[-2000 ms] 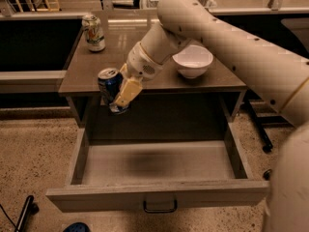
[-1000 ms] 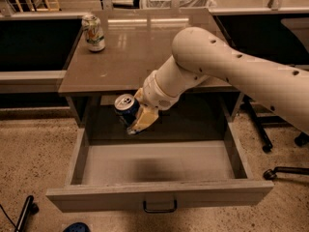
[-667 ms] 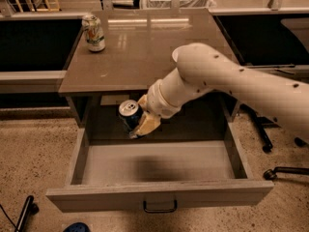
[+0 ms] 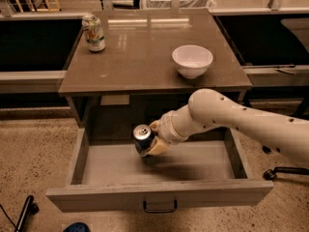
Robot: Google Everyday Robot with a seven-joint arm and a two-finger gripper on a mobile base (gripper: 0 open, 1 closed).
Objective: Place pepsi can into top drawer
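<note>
The pepsi can (image 4: 143,137), dark blue with a silver top, is held upright inside the open top drawer (image 4: 159,194), low over its pale grey floor near the back middle. My gripper (image 4: 150,141) is shut on the can, with tan fingers around its sides. The white arm reaches in from the right, passing in front of the table's front edge. The drawer is pulled fully out, with a dark handle (image 4: 160,208) on its front panel.
A brown table (image 4: 145,57) stands above the drawer. On it are a pale green-white can (image 4: 93,33) at the back left and a white bowl (image 4: 192,60) at the right. A chair base (image 4: 285,170) stands on the floor at the right.
My gripper has carried the pepsi can from beside the table's front edge down and to the right into the drawer, and now holds it lower, near the drawer floor.
</note>
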